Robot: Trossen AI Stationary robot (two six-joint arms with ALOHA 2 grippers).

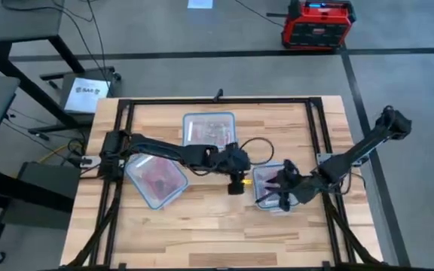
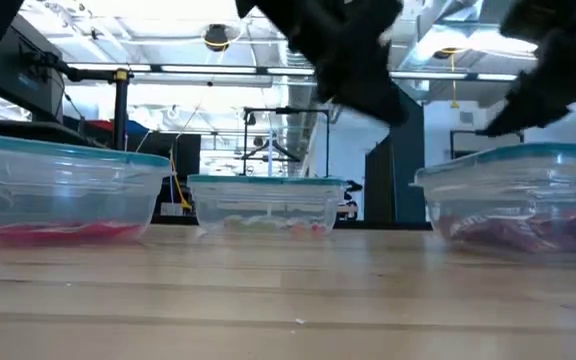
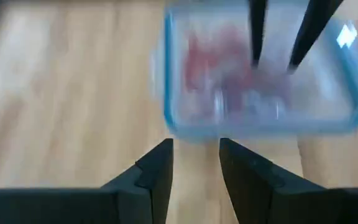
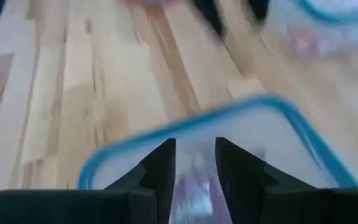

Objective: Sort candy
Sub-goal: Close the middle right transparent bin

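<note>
Three clear containers with bluish rims stand on the wooden table: one at the far centre (image 1: 208,129), one at the left (image 1: 157,179), one at the right (image 1: 270,184). The right container (image 3: 260,81) holds red and pink candy (image 3: 229,81), and red candy (image 2: 58,232) lies in the left one. My left gripper (image 1: 237,183) hovers over bare wood just left of the right container, open, with nothing between its fingers (image 3: 195,163). My right gripper (image 1: 281,190) hangs over the right container, fingers slightly apart (image 4: 196,163) above the candy (image 4: 194,186).
A black frame (image 1: 126,113) runs along the table's edges. The wide strip of wood at the near side (image 1: 217,233) carries nothing. The two grippers stand close together at the right container's left rim (image 4: 166,134).
</note>
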